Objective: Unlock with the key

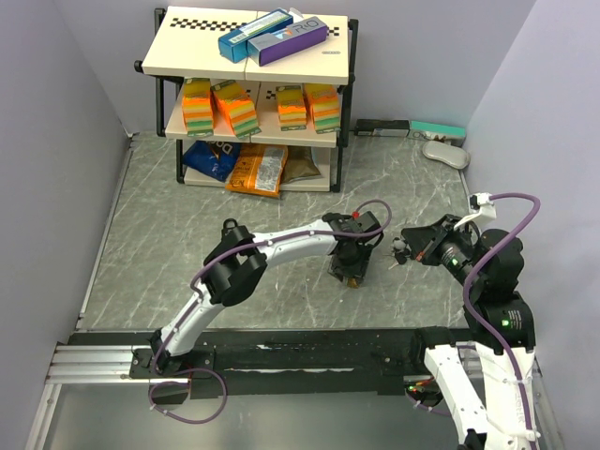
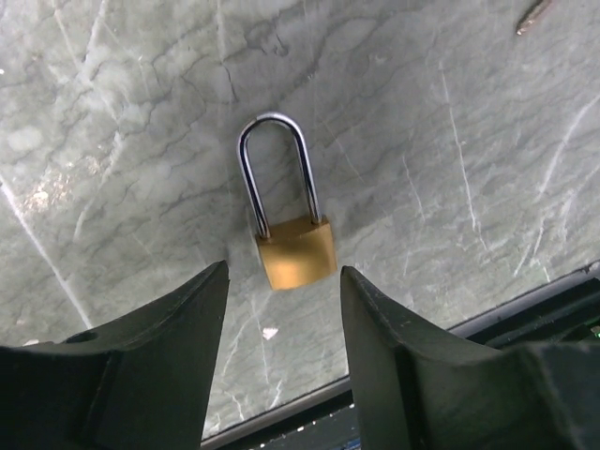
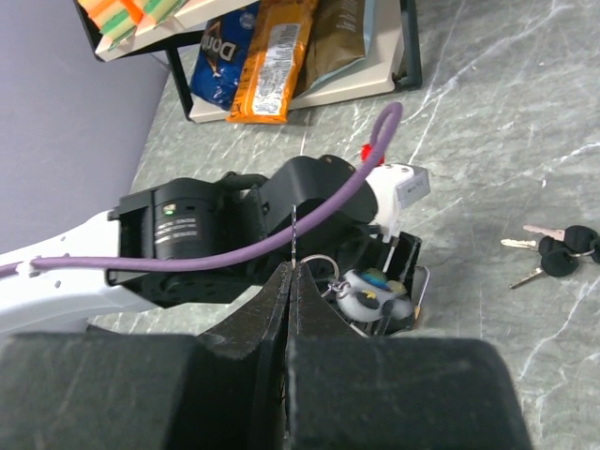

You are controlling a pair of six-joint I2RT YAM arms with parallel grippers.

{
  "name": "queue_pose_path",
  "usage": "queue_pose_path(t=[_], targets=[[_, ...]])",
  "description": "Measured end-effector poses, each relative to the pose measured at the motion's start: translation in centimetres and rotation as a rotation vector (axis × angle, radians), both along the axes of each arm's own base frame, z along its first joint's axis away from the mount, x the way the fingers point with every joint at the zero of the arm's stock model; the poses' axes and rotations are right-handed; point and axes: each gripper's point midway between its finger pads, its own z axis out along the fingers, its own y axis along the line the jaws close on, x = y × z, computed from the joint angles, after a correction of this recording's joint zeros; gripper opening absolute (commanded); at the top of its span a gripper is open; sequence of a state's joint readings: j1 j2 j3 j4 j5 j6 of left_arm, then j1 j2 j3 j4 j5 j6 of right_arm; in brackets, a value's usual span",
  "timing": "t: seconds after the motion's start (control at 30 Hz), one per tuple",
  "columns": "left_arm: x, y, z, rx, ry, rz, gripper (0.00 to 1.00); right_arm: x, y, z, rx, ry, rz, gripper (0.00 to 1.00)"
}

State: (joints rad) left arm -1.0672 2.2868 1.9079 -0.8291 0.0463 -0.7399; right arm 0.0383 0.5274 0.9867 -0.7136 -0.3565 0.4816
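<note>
A brass padlock (image 2: 295, 253) with a silver shackle (image 2: 277, 169) lies flat on the grey marble table, shackle pointing away from the near edge. My left gripper (image 2: 284, 286) hangs just above its body, jaws apart on either side and touching nothing. From above, the left gripper (image 1: 352, 265) covers most of the padlock (image 1: 350, 278). My right gripper (image 3: 292, 272) is shut on a thin key (image 3: 293, 234) whose blade sticks up past the fingertips. A ring and a white charm (image 3: 375, 295) dangle beside it. The right gripper (image 1: 410, 248) sits just right of the left one.
A bunch of spare keys (image 3: 553, 258) lies on the table. A shelf rack (image 1: 253, 94) with sponges, boxes and snack bags stands at the back. A white object (image 1: 445, 153) lies at the back right. The black table-edge rail (image 2: 525, 300) runs close in front of the padlock.
</note>
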Motion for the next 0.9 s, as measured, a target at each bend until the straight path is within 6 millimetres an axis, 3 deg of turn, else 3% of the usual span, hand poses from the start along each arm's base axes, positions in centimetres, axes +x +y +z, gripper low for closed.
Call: queue_pose_path(t=[0.67,0.83,0.9], targets=[[-0.2,-1.2,-0.9,0.046,-0.044,-0.067,0.52,0.1,0.7,-0.5,0.031,0.015,0.031,0.00],[-0.2,-1.0,-1.1,0.090,-0.088,-0.099,0.39,0.0,0.7,-0.5,0.033,0.014,0.030,0.00],[-0.2,-0.8,-1.2,0.104,-0.098,-0.107,0.25,0.0,0.7,-0.5,0.034,0.013,0.030,0.00]])
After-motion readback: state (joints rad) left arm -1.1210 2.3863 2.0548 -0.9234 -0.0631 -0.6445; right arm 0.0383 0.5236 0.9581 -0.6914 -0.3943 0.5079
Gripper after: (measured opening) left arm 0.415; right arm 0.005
